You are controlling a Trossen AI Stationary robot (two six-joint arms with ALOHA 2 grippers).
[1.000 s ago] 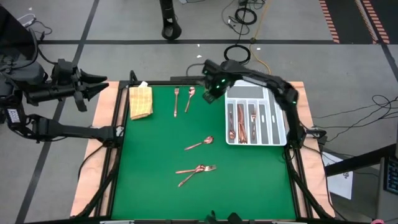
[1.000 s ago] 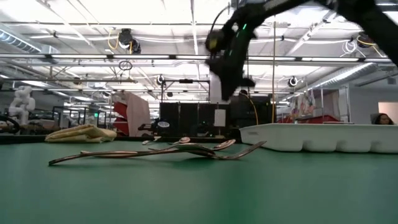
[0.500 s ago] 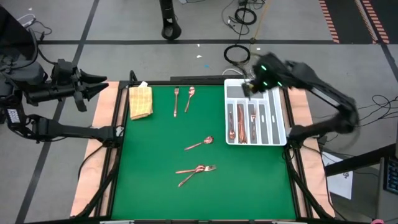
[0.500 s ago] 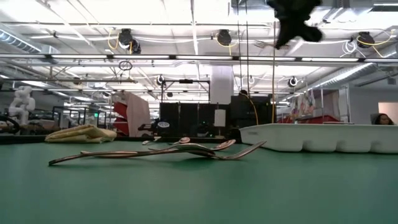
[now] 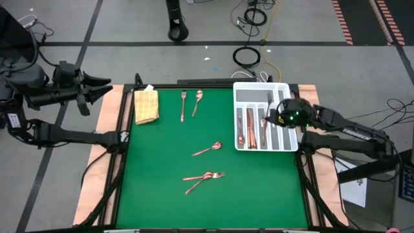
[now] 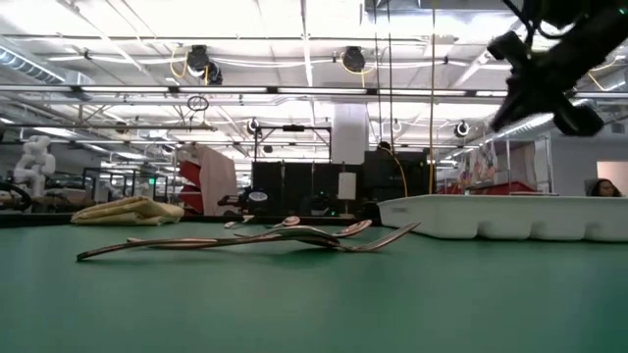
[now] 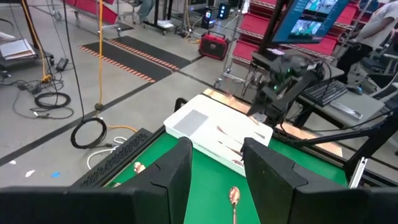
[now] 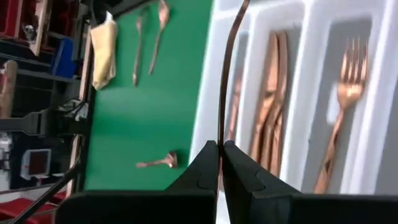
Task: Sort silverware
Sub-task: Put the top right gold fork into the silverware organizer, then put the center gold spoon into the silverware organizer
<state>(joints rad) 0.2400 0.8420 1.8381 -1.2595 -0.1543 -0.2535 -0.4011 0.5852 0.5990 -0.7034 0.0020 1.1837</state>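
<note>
My right gripper (image 5: 277,116) hangs over the right part of the white divided tray (image 5: 288,139) and is shut on a slim copper piece (image 8: 222,74) that shows edge-on. The low view has this gripper (image 6: 543,86) high above the tray (image 6: 510,216). Forks, knives and spoons (image 5: 251,131) lie in the tray's compartments. On the green mat a fork (image 5: 183,105) and a spoon (image 5: 197,101) lie near the far edge. Another spoon (image 5: 207,150) lies mid-table, and a crossed pile (image 5: 204,178) lies nearer. My left gripper (image 5: 103,87) waits open beyond the table's left edge. My right gripper pinches the copper piece between its two fingers near its middle (image 8: 219,138). The piece runs on past the fingertips, gently curved, toward the tray's far end. It is lifted clear above the tray. Whether it is a fork, knife or spoon cannot be told.
A folded tan woven cloth (image 5: 146,105) lies at the mat's far left corner. The tray fills the far right corner. Bare green mat (image 5: 162,194) lies around the loose pieces. Cables and a stand sit on the floor beyond the far edge.
My right gripper has swung from the mat just left of the tray's far end toward the table's right. It rose over the tray's far end, then came down and toward the near edge over the tray's right part. The loose pieces on the mat have stayed put.
</note>
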